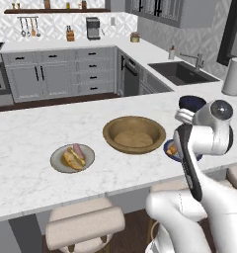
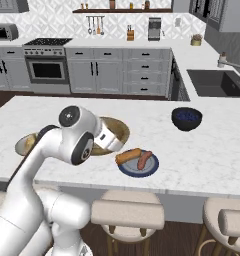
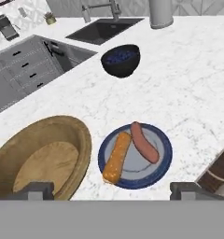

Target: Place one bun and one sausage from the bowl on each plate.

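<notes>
The wide wooden bowl (image 1: 110, 134) (image 3: 84, 140) stands in the middle of the island with nothing in it. On the pale beige plate (image 1: 55, 161) to its left lie a bun (image 1: 71, 159) and a sausage (image 1: 79, 150). The dark blue-grey plate (image 3: 164, 156) (image 2: 151, 168) to its right carries a bun (image 3: 117, 157) (image 2: 128, 156) and a sausage (image 3: 144, 142) (image 2: 144, 159). My gripper (image 3: 111, 192) hovers above the gap between bowl and blue plate, open and holding nothing. In the left base view my arm hides most of the blue plate.
A small dark blue bowl (image 3: 121, 59) (image 2: 186, 118) sits farther back on the island. Beyond it are the sink (image 1: 182, 71) and a paper towel roll (image 1: 234, 76). Padded stools (image 2: 127, 212) stand under the island's near edge.
</notes>
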Robot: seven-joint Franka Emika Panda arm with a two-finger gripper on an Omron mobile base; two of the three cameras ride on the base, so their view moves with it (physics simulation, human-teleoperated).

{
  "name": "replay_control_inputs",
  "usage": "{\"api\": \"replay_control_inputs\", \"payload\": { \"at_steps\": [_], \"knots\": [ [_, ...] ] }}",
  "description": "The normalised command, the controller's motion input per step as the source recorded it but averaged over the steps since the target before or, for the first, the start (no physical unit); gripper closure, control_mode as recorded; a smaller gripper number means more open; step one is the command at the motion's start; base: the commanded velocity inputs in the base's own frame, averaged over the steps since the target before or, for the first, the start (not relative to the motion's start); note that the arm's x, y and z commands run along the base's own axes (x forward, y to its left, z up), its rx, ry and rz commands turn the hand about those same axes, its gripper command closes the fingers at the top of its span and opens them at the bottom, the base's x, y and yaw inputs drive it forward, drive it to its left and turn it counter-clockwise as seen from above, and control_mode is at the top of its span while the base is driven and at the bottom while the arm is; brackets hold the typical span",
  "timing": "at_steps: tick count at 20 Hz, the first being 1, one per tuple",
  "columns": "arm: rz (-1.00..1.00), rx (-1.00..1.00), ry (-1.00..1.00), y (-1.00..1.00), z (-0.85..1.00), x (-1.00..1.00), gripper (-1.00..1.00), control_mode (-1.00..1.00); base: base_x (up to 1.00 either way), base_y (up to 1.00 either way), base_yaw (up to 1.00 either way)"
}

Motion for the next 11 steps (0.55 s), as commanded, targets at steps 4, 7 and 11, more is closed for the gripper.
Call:
{"api": "replay_control_inputs", "payload": {
  "at_steps": [4, 7, 11],
  "knots": [
    [0.00, 0.00, -0.47, 0.29, 1.00, -0.73, -1.00, -1.00, 0.00, 0.00, 0.00],
    [0.00, 0.00, -0.44, 0.20, 1.00, -0.67, -1.00, -1.00, 0.00, 0.00, 0.00],
    [-0.01, 0.00, -0.35, 0.33, 0.94, -0.19, -1.00, -1.00, 0.00, 0.00, 0.00]
  ]
}}
